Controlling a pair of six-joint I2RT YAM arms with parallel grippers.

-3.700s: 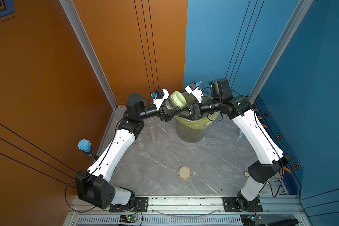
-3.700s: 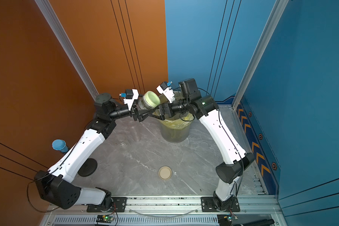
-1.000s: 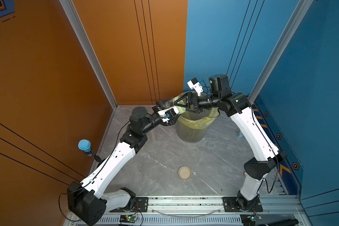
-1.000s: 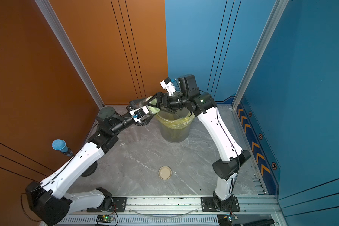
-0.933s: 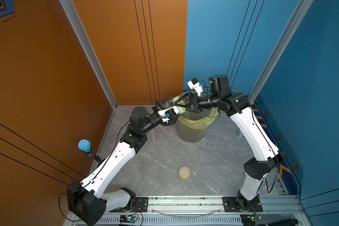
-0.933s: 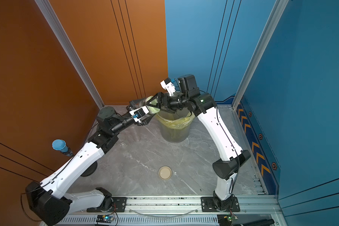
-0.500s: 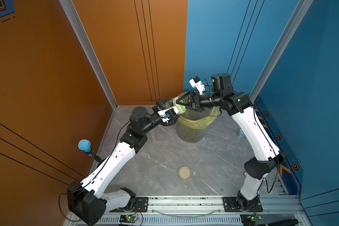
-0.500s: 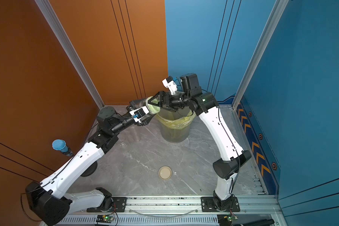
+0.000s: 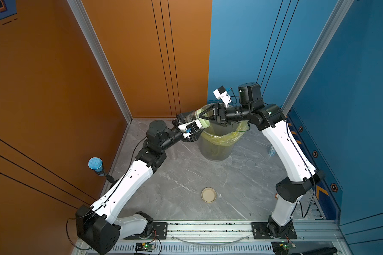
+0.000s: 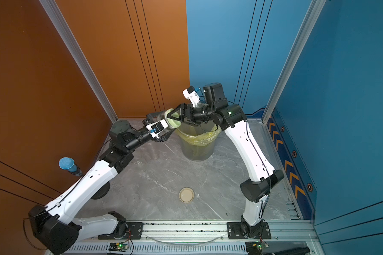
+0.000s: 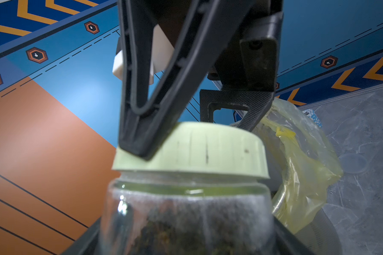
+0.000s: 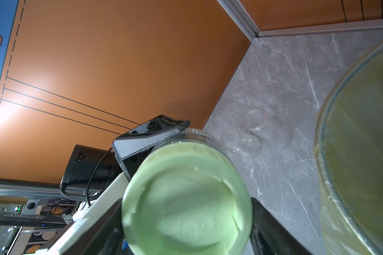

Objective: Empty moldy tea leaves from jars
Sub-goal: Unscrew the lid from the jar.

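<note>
The right hand (image 9: 205, 116) has narrowed since a second ago and pinches the pale green lid (image 11: 192, 150) on both sides. The left hand (image 9: 189, 125) clamps the short jar (image 11: 186, 212), tea leaves (image 11: 175, 234) inside, tilted at the rim of the bin (image 9: 215, 152). Two empty jars (image 12: 241, 141) rest near the orange wall (image 9: 53, 88); a beige lid (image 9: 208, 194) lies alone on the grey surface (image 9: 181, 174).

A grey marble-patterned tabletop (image 9: 181, 176) carries a grey round bin lined with a yellow bag (image 9: 215, 150), which stands right below the right pincer (image 9: 202, 118) and just beside the left pincer (image 9: 191, 124). Two clear lidless jars (image 12: 239, 140) sit close together on it, below and behind the left pincer. A round beige lid (image 9: 208, 194) lies well apart from both pincers, toward the arm bases.
</note>
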